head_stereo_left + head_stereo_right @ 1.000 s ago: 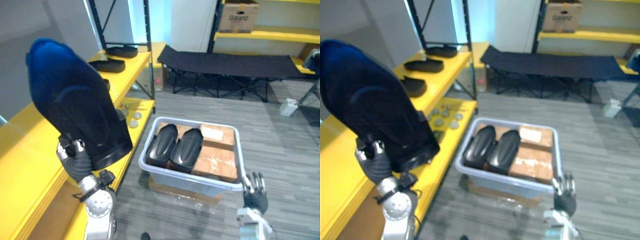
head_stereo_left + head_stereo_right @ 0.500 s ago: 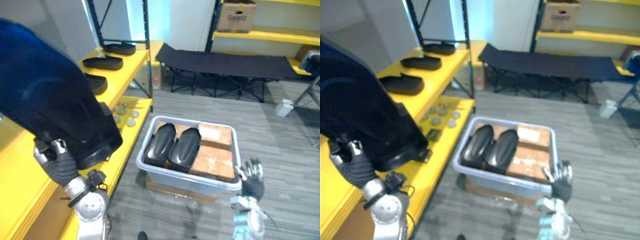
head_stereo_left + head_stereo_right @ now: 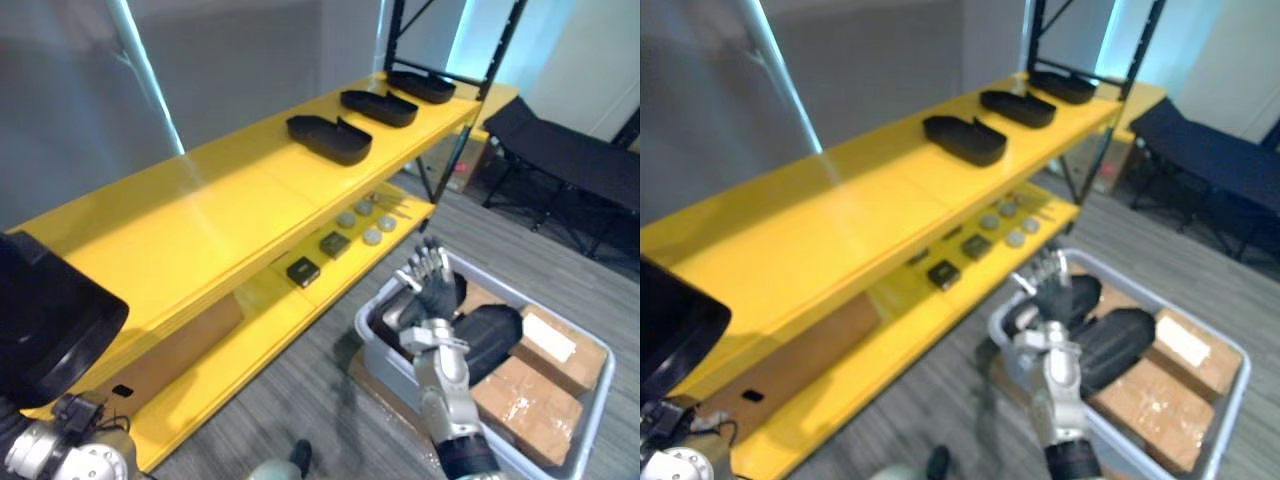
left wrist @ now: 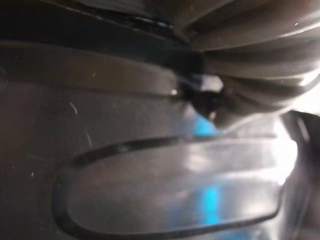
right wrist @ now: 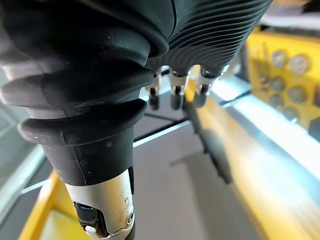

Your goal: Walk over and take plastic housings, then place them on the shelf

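The head camera has swung away from the grey plastic bin [image 3: 383, 362] toward the long yellow shelf [image 3: 230, 205]. The whole scene shifts, but nothing on the shelf has moved. The large black plastic housing [image 3: 45, 325] now appears at 8 o'clock, by the shelf's front edge, so placing looks close.

The right robot hand [image 3: 432, 290] is empty, its fingers straight and spread above the bin at 4 o'clock. There, dark housings [image 3: 492, 335] lie beside cardboard boxes [image 3: 525, 405].

The left robot hand [image 4: 250, 60] still grips the carried housing, its fingers outside the head camera's view. The frame edge cuts that housing off, and whether it touches the shelf is unclear.
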Motion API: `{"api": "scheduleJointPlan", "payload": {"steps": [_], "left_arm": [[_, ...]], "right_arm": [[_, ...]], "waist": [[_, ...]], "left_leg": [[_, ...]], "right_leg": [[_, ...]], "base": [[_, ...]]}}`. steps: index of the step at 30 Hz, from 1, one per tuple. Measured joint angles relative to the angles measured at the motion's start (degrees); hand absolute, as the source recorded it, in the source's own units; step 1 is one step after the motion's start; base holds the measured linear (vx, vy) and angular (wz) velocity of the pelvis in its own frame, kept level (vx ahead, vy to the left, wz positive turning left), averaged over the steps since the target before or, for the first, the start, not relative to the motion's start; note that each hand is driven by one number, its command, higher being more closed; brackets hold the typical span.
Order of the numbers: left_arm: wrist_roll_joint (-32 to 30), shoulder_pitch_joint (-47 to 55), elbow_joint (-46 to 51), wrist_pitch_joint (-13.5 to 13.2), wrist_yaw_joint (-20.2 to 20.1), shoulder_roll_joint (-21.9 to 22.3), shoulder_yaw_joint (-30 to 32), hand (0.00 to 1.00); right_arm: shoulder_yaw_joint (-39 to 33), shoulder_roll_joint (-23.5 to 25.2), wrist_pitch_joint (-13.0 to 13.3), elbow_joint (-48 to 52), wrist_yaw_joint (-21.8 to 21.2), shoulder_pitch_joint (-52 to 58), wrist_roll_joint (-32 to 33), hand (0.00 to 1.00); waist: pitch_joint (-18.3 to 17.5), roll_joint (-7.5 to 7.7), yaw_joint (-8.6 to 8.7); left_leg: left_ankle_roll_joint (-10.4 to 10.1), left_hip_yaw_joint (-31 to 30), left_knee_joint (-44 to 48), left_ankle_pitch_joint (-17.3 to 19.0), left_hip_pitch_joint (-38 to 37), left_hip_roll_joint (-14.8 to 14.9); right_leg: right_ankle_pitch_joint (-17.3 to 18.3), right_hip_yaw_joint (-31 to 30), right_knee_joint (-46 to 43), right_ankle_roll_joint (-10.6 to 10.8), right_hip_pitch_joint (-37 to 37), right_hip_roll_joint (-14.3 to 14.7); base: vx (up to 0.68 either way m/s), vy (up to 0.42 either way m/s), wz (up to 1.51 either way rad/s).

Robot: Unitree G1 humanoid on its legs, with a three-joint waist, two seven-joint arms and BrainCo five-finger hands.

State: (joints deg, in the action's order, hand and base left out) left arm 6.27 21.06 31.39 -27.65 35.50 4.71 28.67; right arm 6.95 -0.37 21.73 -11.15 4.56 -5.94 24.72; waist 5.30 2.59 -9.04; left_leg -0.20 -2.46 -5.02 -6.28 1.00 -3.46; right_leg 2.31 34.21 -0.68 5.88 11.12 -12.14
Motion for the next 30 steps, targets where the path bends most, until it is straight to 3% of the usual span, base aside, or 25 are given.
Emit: {"api": "scheduleJointPlan", "payload": {"steps": [3, 7, 9, 12, 16, 18, 21, 23, 26, 30], "left_arm": [[3.3, 0.7, 0.1, -0.7, -1.9, 0.2, 0.0, 1.00], [6.5, -2.6, 0.1, -2.8, -4.6, -0.5, -0.4, 1.00], [6.4, -4.5, 0.1, -3.7, -5.1, -0.6, -1.1, 1.00], [4.0, -7.1, 0.2, -4.2, -6.1, -0.6, -2.9, 1.00], [-0.2, -8.5, -0.1, -4.1, -9.5, -4.5, -6.9, 1.00], [-0.5, -10.7, -1.8, -4.2, -12.9, -7.8, -9.4, 1.00], [-0.3, -11.5, -4.5, -4.1, -14.3, -8.8, -10.0, 1.00], [0.6, -11.2, -5.8, -3.9, -14.1, -8.2, -10.9, 1.00], [0.4, -10.2, -5.8, -3.5, -13.2, -7.3, -13.2, 1.00], [-1.1, -6.9, -5.8, -2.7, -13.2, -4.2, -15.8, 1.00]], "right_arm": [[2.1, 0.0, -0.5, 0.1, -0.9, 0.2, 0.4, 0.00], [2.0, -0.7, -2.6, 4.1, -0.8, 1.9, 0.2, 0.00], [1.2, -1.3, -2.9, 4.3, -0.8, 3.0, -0.9, 0.00], [-1.5, -1.4, -3.1, 4.5, -1.8, 4.5, -0.7, 0.00], [-5.9, -1.6, -2.3, 7.8, -3.7, 8.1, 1.7, 0.00], [-8.3, -1.5, 0.6, 9.3, -4.8, 9.3, 3.1, 0.00], [-8.8, -1.4, 2.0, 10.7, -6.8, 9.6, 4.3, 0.00], [-8.3, -1.5, 2.1, 10.7, -8.6, 9.0, 4.2, 0.00], [-7.6, -1.5, 1.5, 10.7, -9.9, 8.0, 4.2, 0.00], [-6.5, -1.3, 1.4, 10.8, -11.4, 8.9, 5.9, 0.00]], "waist": [[0.1, -0.10, 0.31], [1.5, 0.44, 1.52], [1.7, 0.38, 2.16], [2.4, -0.73, 2.54], [2.8, -1.20, 5.05], [2.8, -0.79, 6.26], [2.8, -0.45, 6.49], [2.9, -0.58, 5.20], [3.9, -1.87, 4.75], [4.9, -3.08, 5.14]], "left_leg": [[0.3, 2.1, 0.3, 0.4, 0.1, 0.5], [1.1, 12.7, 8.8, 4.1, 5.0, 3.6], [1.1, 12.5, 6.9, 3.4, 4.5, 2.9], [1.7, 13.8, 1.9, 1.2, 2.0, 2.1], [2.1, 8.6, 0.2, 0.7, 1.0, 0.2], [2.2, 4.3, 0.4, -0.3, 1.0, -0.2], [2.3, 1.4, 0.5, -0.9, 1.1, -0.8], [2.0, 1.4, 0.5, -1.2, 1.4, -1.2], [1.0, 1.4, 1.9, -1.9, 4.2, -0.1], [0.5, 1.9, 2.8, -2.1, 3.0, 1.3]], "right_leg": [[0.7, -1.0, -0.4, 0.9, -0.4, 0.1], [0.2, 2.2, -0.3, 1.4, 0.2, 0.3], [0.3, 3.9, -0.9, 1.6, 0.9, -0.4], [1.8, 4.8, -3.7, 0.3, 0.9, -2.0], [2.7, -2.1, -10.0, -0.8, 0.7, -3.5], [3.5, -7.3, -16.2, -2.0, -1.0, -3.8], [7.8, -9.1, -17.1, -3.3, -1.2, -3.1], [9.3, -9.2, -13.9, -4.1, -0.7, -2.4], [8.5, -9.1, -9.0, -1.0, 0.3, 0.2], [8.4, -8.7, -7.3, -0.1, 3.0, 1.7]], "base": [[-0.06, 0.016, -0.24], [-0.02, 0.032, 0.32], [0.01, 0.064, 0.60], [0.03, 0.085, 0.42], [0.08, 0.070, 0.68], [0.18, -0.009, 1.02], [0.14, -0.111, 0.55], [0.07, -0.175, 0.21], [0.00, -0.161, 0.11], [-0.07, -0.112, -0.02]]}}
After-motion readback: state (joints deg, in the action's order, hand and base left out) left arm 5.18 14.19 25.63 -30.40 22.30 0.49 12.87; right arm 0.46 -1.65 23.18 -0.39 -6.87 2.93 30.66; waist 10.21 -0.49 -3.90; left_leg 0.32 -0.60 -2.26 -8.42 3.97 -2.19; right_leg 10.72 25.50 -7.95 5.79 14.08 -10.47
